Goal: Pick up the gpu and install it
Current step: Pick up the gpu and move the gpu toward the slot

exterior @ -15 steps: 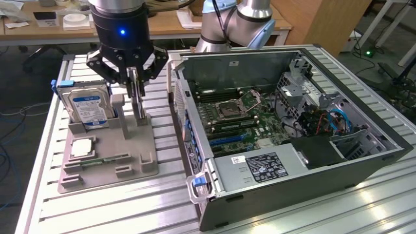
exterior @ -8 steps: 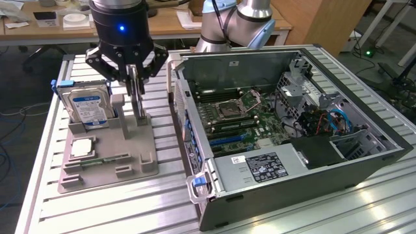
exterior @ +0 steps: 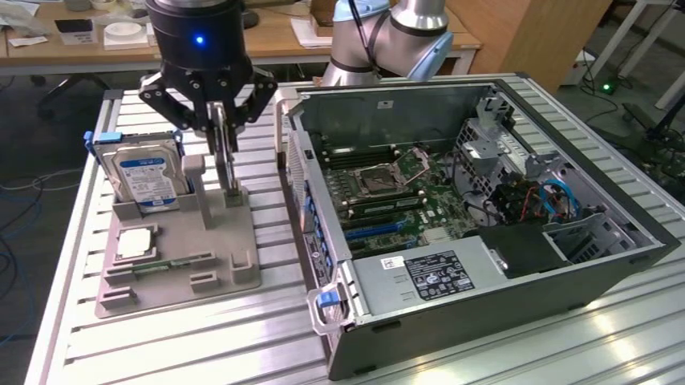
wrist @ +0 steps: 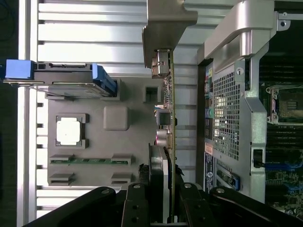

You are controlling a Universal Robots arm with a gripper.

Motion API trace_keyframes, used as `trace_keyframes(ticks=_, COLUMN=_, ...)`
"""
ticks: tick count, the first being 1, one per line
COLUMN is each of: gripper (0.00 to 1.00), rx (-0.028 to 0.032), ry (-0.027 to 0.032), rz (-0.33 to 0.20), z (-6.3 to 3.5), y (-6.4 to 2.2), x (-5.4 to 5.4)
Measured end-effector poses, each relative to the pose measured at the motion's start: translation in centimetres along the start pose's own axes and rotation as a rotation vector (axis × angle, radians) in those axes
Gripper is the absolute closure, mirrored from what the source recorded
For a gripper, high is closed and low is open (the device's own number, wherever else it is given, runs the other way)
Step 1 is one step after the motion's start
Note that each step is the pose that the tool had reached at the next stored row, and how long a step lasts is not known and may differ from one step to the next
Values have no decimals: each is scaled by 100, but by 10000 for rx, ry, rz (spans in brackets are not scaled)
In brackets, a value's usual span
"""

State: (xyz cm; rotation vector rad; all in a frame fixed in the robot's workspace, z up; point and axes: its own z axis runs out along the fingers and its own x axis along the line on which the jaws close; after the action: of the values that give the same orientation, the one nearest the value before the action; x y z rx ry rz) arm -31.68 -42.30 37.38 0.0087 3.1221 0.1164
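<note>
The gpu (exterior: 227, 167) is a thin dark card held on edge above the grey holder (exterior: 204, 237), at the exterior view's left. My gripper (exterior: 221, 128) hangs straight above it, with a finger on each side of the card's upper part, shut on it. In the wrist view the gpu (wrist: 171, 109) shows edge-on, with its silver bracket at the far end. There the gripper (wrist: 166, 191) has its black fingers (wrist: 142, 208) pressed against both faces. The card's lower edge is clear of the holder.
The open computer case (exterior: 599, 265) lies to the exterior view's right of the holder, motherboard (exterior: 402, 200) exposed. On the holder stand a blue-labelled hard drive (exterior: 150, 176), a square processor chip (exterior: 137, 243) and a green memory stick (exterior: 160, 265). The case wall (wrist: 236, 118) is close beside the card.
</note>
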Motion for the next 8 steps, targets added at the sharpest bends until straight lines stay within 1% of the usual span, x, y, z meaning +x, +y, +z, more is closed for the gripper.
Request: trace_keyframes(ticks=8, gripper=71, rx=0, ry=0, rz=0, z=-55, y=4, x=-1)
